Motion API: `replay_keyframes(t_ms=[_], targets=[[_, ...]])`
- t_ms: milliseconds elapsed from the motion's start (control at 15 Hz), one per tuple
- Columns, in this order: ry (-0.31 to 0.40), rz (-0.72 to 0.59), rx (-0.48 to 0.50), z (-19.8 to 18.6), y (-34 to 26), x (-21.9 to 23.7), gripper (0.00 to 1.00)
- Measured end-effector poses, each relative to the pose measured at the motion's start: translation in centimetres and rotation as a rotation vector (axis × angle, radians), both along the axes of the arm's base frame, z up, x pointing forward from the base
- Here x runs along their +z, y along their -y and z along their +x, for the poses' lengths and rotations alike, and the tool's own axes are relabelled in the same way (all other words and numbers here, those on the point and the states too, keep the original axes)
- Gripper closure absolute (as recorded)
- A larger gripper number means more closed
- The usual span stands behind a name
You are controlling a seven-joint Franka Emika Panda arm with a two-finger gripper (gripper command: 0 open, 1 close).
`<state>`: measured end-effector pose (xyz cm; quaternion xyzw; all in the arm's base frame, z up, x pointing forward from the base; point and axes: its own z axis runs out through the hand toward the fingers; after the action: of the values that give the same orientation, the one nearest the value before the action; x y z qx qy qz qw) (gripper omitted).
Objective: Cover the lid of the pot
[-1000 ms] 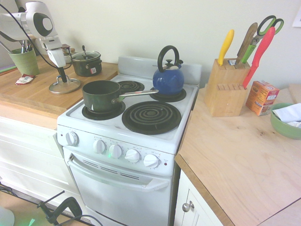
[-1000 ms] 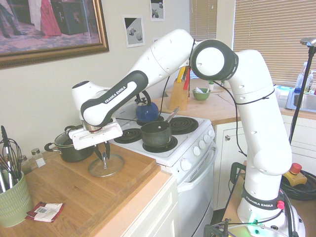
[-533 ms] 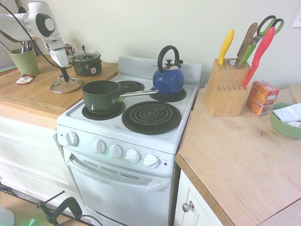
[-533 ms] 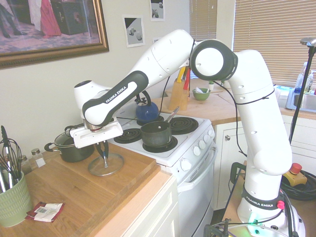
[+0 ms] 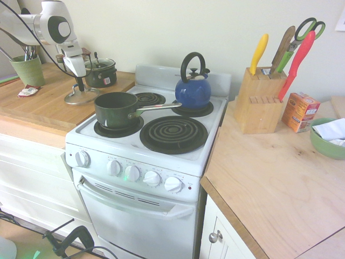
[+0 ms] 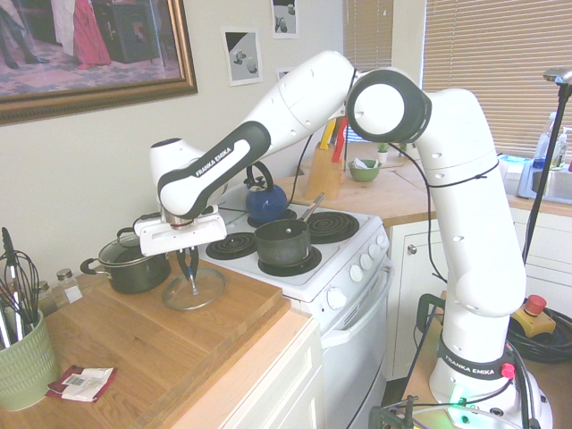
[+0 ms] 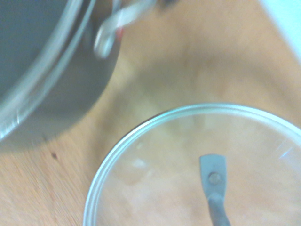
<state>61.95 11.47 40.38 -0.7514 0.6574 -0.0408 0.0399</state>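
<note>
The lid [image 5: 82, 98], round clear glass with a metal rim, hangs slightly tilted just above the wooden counter [image 5: 38, 108], left of the stove. My gripper [image 5: 80, 86] is shut on the lid's knob from above. The second exterior view shows the same gripper [image 6: 189, 267] over the lid [image 6: 194, 289]. In the wrist view the lid [image 7: 160, 179] fills the lower part of the picture. The pot [image 5: 116, 108], a dark green saucepan with a long steel handle, stands uncovered on the stove's front left burner, to the right of the lid, and also shows as the pot [image 6: 283, 241].
A small two-handled dark pot [image 5: 99, 72] with its own lid stands on the counter right behind the gripper. A blue kettle [image 5: 193, 89] sits on the back right burner. A green utensil cup [image 5: 28, 69], a knife block [image 5: 259, 100], an orange box [image 5: 299, 111] and a green bowl [image 5: 326, 140] stand around.
My gripper closed on the lid's knob, lifted the lid off the counter and carried it a little toward the stove. The pot has not moved.
</note>
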Motion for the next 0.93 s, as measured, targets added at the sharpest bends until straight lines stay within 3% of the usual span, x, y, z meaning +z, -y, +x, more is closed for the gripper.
replay_keyframes(t_ms=[467,667,933], targets=[[0.120,0.076,-0.081,-4.5,7.0,10.2,1.00],[0.124,0.105,-0.135,-7.4,11.7,12.6,1.00],[0.091,0.113,-0.195,-11.2,17.2,11.7,1.00]])
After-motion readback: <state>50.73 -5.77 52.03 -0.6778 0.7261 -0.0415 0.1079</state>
